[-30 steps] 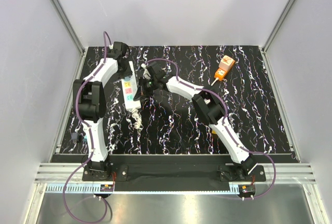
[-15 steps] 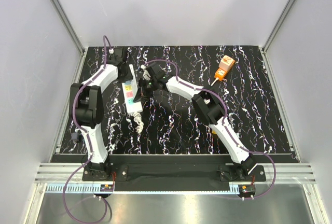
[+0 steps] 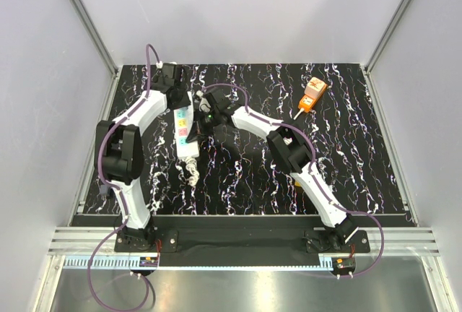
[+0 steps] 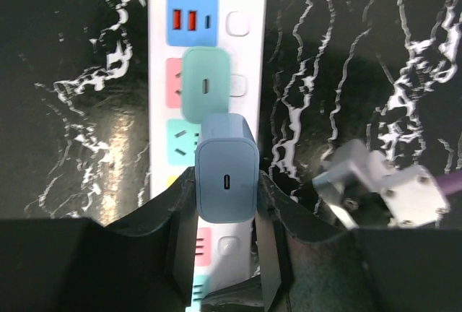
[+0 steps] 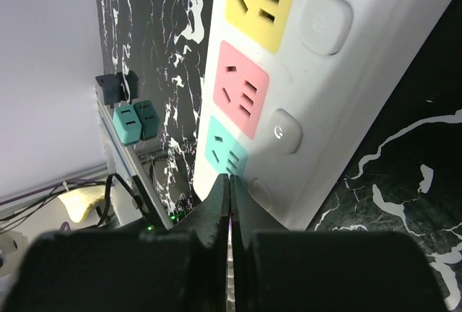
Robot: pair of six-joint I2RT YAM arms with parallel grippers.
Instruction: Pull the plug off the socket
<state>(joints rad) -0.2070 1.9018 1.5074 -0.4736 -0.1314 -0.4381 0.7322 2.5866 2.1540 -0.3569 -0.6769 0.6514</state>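
Plug: blue-grey charger block (image 4: 226,160) standing over the teal outlet, mid-row on the socket. Its pins have left the outlet.
Plug, form: matte plastic, rounded-corner rectangle, with one small slot port in the top face.
Socket: long white power strip (image 4: 254,52) lying flat left of centre on the table. Smooth plastic, with a row of blue, pink, teal and yellow squares and a rounded button beside each.
Change, last second: the left wrist, already over the strip, has risen a little. The strip has shifted slightly to the right.
Meaning (judgement): grasp looks made, and the plug is already pulled up off the strip.
Left gripper (image 4: 226,189): closed on the plug, with a black finger against each flank.
Right gripper (image 5: 229,189): fingers pressed together with nothing between them. The tips are at the strip by a teal outlet, probably bracing it.
Neighbour: mint-green charger (image 4: 207,84) in the pink outlet just beyond the plug, same rounded shape.
Table (image 4: 346,52): black with white marble veining and a slight sheen.
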